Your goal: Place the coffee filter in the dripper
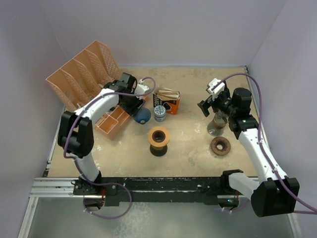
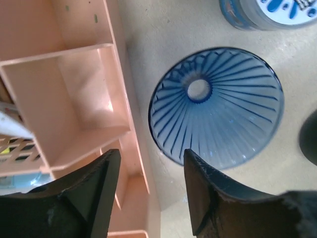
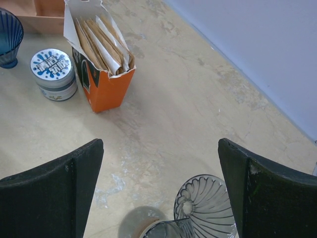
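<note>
Brown and white coffee filters [image 3: 101, 39] stand upright in an open orange box [image 1: 167, 100] at mid table. A blue ribbed dripper [image 2: 216, 106] sits on the table beside the box [image 1: 142, 115]. My left gripper [image 2: 152, 153] hovers just above it, open, with nothing between its fingers, over the dripper's near rim and the tray wall. A clear glass dripper [image 3: 205, 206] stands at the right [image 1: 218, 124], under my right gripper [image 3: 160, 144], which is wide open and empty. A brown dripper on a black base [image 1: 159, 140] stands in the middle.
A peach compartment tray [image 2: 74, 99] lies right beside the blue dripper. A peach file rack [image 1: 81, 74] stands at the back left. A small tin with a blue and white lid [image 3: 53, 67] sits between box and blue dripper. A brown ring [image 1: 220, 146] lies front right.
</note>
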Robot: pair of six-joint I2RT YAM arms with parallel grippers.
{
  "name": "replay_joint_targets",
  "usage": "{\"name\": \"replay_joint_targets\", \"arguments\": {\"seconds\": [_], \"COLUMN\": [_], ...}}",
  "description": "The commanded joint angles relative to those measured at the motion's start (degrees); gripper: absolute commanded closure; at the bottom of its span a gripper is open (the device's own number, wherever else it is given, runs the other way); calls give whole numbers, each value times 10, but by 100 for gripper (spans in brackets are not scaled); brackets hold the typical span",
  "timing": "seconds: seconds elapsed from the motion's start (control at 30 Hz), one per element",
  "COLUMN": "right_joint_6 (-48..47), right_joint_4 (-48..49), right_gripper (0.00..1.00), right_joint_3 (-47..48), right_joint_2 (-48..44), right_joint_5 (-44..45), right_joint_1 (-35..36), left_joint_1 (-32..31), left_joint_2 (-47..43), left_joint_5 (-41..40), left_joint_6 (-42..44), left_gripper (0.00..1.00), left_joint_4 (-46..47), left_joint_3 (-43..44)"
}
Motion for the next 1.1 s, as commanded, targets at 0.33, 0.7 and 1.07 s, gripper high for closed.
{"name": "replay_joint_targets", "arguments": {"seconds": [0.33, 0.7, 1.07], "right_joint_6": [-6, -7, -25], "right_joint_4": [19, 16, 17], "right_gripper": [0, 0, 0], "right_joint_3": [-4, 0, 4], "right_joint_2": [8, 13, 4], "right_joint_5": [-13, -27, -63], "right_joint_1": [-2, -2, -1], "left_joint_1": [15, 15, 14], "left_joint_2": [96, 118, 69], "left_joint_5": [53, 62, 83], "left_joint_6": [-35, -36, -14], "left_gripper": [64, 83, 100], "left_joint_4": [11, -6, -60], "left_joint_3": [96, 102, 112]}}
